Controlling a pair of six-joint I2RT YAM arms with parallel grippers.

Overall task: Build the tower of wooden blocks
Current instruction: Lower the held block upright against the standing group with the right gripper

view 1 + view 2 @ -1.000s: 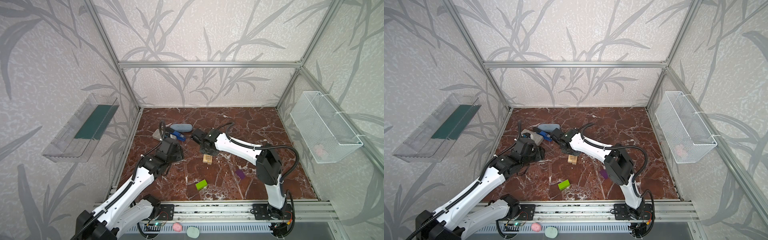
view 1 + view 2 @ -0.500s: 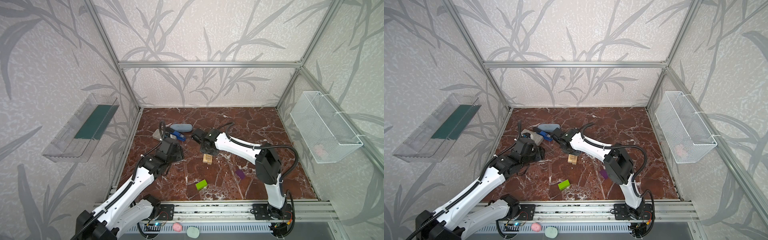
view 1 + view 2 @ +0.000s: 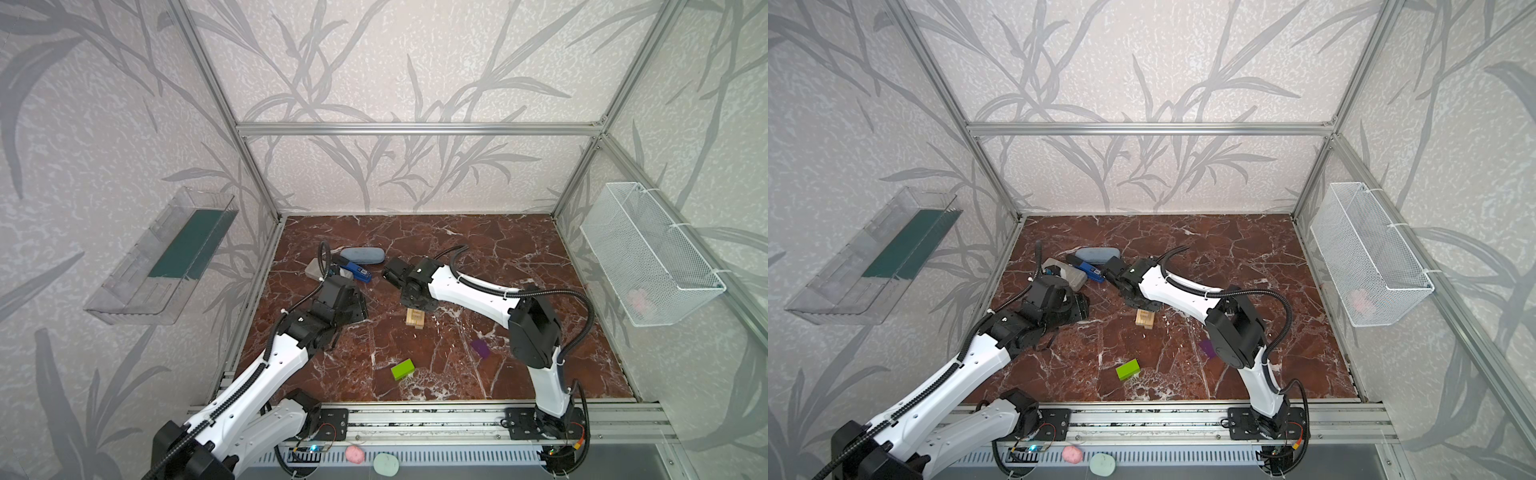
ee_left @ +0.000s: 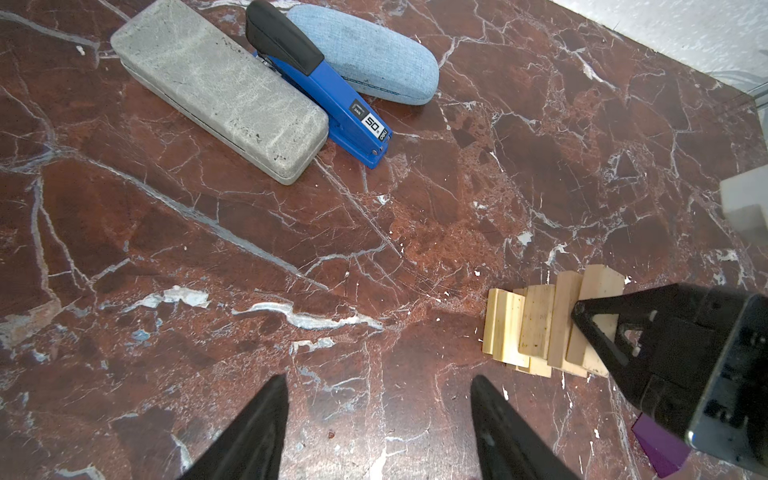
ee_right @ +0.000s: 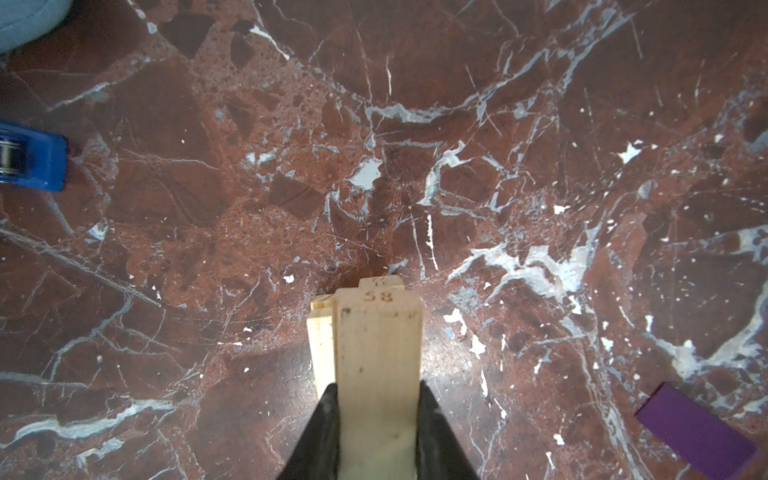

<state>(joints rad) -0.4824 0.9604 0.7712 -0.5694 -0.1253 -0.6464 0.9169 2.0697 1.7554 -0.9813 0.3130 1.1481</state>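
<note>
The left arm (image 3: 286, 357) stretches forward, the left pincer (image 4: 379, 378) held with jaws apart. The right arm (image 3: 469, 291) bends toward the middle. The right pincer (image 5: 377, 386) points down, clamped on a wood block (image 5: 376, 332).

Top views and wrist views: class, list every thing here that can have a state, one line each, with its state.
Left pincer: open, empty.
Right pincer: shut on top wood block.
Tower: standing, unfinished.
Green block: loose, not stacked.
Purple block: loose, lying flat.
Stapler: closed.
Grey case: closed.
Blue-grey case: closed.
</note>
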